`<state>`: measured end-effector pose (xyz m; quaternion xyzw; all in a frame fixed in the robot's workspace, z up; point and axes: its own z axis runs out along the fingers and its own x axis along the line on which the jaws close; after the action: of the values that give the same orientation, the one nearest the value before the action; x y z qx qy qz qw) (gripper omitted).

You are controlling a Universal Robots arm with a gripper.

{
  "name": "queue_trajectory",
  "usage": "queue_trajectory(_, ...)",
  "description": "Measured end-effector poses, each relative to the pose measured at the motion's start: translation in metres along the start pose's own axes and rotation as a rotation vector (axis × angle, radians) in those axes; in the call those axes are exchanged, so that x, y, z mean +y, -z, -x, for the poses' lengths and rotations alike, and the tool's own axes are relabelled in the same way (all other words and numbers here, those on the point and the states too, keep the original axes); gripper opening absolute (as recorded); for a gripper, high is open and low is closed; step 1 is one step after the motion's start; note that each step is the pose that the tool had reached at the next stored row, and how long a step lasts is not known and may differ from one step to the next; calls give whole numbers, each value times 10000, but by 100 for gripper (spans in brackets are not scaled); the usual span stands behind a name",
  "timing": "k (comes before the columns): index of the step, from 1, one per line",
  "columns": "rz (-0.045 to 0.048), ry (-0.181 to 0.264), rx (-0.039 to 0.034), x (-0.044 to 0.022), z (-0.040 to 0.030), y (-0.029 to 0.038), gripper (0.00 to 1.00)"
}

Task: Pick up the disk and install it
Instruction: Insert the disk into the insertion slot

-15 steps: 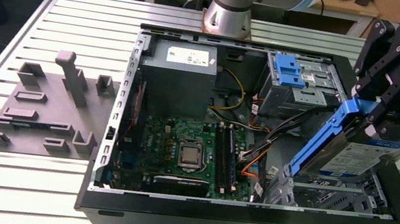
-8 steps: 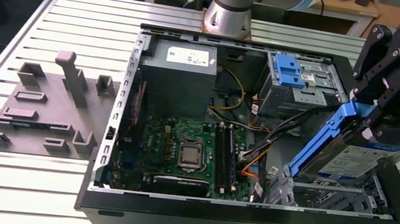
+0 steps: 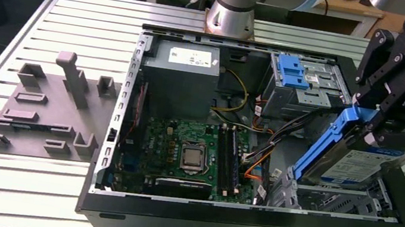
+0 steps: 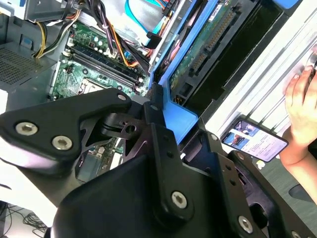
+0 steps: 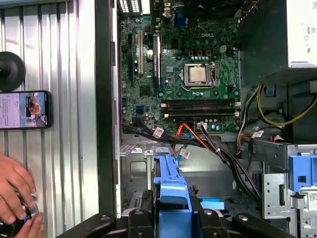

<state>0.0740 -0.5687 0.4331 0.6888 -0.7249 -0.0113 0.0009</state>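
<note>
The disk (image 3: 357,164) is a silver drive with a blue-and-white label in a blue plastic carrier frame (image 3: 325,145). It hangs tilted, its lower end down over the open drive bay (image 3: 334,200) in the near corner of the computer case, at the exterior view's right. My gripper (image 3: 381,123) is shut on the disk's upper end. In the second wrist view the disk's green circuit-board underside (image 4: 205,47) runs away from the gripper (image 4: 159,110). In the first wrist view the blue carrier (image 5: 171,191) sticks out from the gripper (image 5: 171,218) toward the bay floor.
The open case holds a green motherboard (image 3: 188,153), a grey metal box (image 3: 184,77), a silver cage with a blue latch (image 3: 304,80) and loose cables (image 5: 198,136). A grey fixture (image 3: 51,109) lies on the table. A person's hand (image 5: 15,191) and a phone (image 5: 25,109) are beside the case.
</note>
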Motion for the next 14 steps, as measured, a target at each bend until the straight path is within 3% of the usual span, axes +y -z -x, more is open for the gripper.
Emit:
queue_trajectory(8, -1, 0, 6, -1, 0, -11, 38)
queue_trajectory(9, 0, 1, 4, -5, 0, -29, 38)
queue_trajectory(10, 0, 1, 9, -5, 0, -47, 44)
queue_trajectory(14, 0, -1, 5, -6, -8, -120, 44)
